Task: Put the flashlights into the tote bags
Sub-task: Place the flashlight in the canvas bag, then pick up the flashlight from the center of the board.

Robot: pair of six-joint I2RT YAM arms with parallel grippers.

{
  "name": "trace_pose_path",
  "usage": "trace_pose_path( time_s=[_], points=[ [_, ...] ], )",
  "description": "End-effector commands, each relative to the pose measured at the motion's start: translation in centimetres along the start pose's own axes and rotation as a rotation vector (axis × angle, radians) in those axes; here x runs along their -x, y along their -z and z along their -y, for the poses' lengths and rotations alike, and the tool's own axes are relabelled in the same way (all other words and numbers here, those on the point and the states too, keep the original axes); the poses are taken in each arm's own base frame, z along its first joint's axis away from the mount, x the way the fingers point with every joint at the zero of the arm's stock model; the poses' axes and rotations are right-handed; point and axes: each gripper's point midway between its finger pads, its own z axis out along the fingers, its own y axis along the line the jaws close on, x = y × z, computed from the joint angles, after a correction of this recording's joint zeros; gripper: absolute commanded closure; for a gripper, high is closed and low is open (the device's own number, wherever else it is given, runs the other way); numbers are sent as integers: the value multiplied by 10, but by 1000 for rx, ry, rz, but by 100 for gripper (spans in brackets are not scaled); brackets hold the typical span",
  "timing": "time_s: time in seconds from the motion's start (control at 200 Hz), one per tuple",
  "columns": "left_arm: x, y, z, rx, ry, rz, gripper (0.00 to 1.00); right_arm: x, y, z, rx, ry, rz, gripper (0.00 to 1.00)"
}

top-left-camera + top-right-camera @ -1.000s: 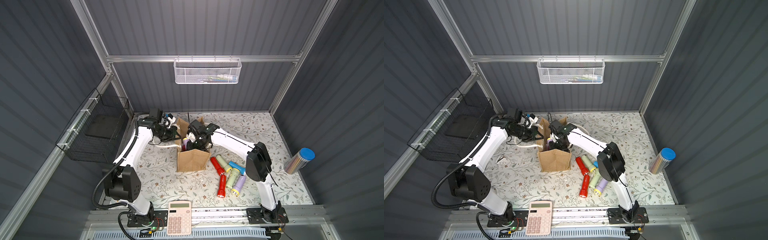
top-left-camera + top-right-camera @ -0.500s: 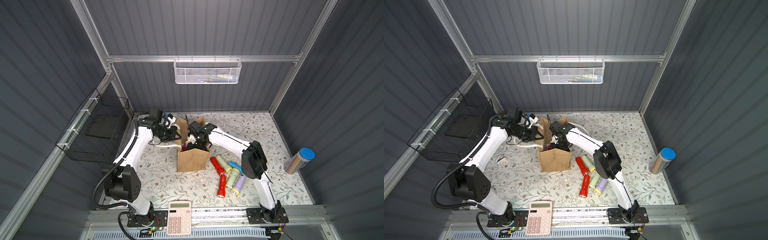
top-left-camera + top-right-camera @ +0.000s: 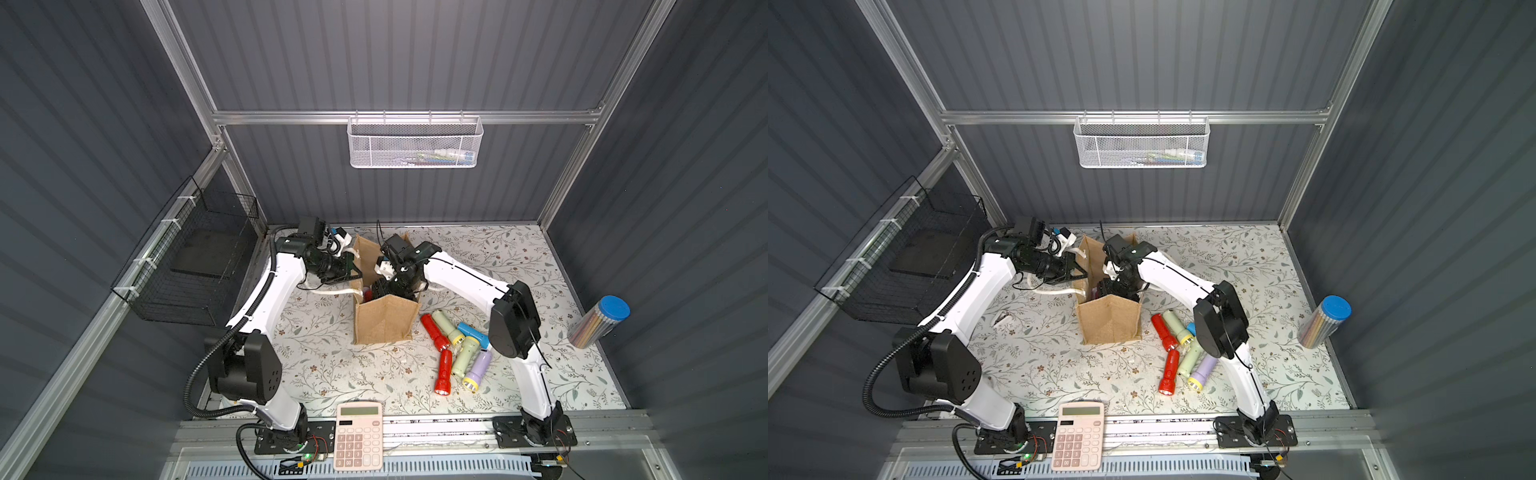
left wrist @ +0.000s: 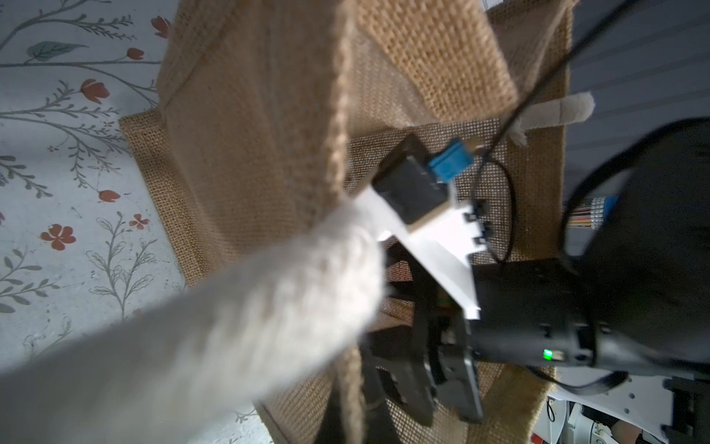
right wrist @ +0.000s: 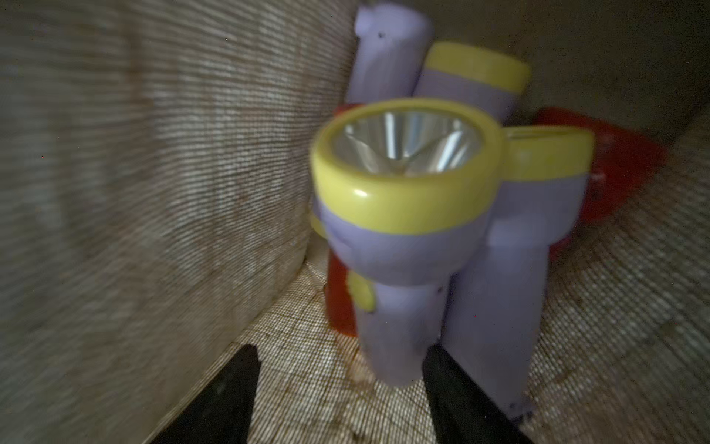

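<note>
Nearest the front rail lies a pink calculator (image 3: 359,436). Behind it, six flashlights (image 3: 444,372) lie flat in a loose heap on the worktop (image 3: 316,361). They sit just beside the tote bag (image 3: 384,322) on its right-arm side, under that arm's elbow, with their long axes running roughly front to back. The right arm is plainly the nearer one.

The right hand (image 5: 341,350) is down inside the bag, jaws wide and gripping nothing. A lilac flashlight (image 5: 403,215) stands nearly upright just ahead of it, tail on the bag floor between the fingers (image 5: 238,384), lens up. The hand's way out looks to be straight up. More lilac and red ones (image 5: 614,165) lean behind it.

The left hand (image 3: 351,272) is closed at the bag's rim by a rope handle (image 4: 269,300); I cannot tell what it pinches. Far back hangs a white mesh basket (image 3: 415,143).
</note>
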Motion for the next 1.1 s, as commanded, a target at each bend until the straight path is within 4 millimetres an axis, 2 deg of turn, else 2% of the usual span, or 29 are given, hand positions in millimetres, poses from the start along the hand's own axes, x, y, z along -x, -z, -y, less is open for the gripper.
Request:
trace_pose_path(
  time_s=[0.0, 0.3, 0.43, 0.615, 0.81, 1.001, 1.096],
  points=[
    [7, 9, 11, -29, -42, 40, 100, 14, 51, -31, 63, 91, 122, 28],
    [8, 11, 11, -24, -45, 47, 100, 22, 113, -47, 62, 157, 292, 27],
    [7, 11, 12, -25, -45, 47, 100, 22, 138, -37, 13, 130, 392, 27],
    [8, 10, 12, -27, -44, 48, 100, 14, 166, -23, 27, 46, 531, 27],
    [8, 12, 13, -28, -49, 52, 100, -7, 192, 25, -27, -142, 620, 28],
    [8, 13, 14, -29, -50, 55, 100, -39, 219, 68, -70, -344, 723, 29],
    [9, 13, 14, -30, -51, 57, 100, -60, 225, 95, -105, -475, 763, 29]
  ],
)
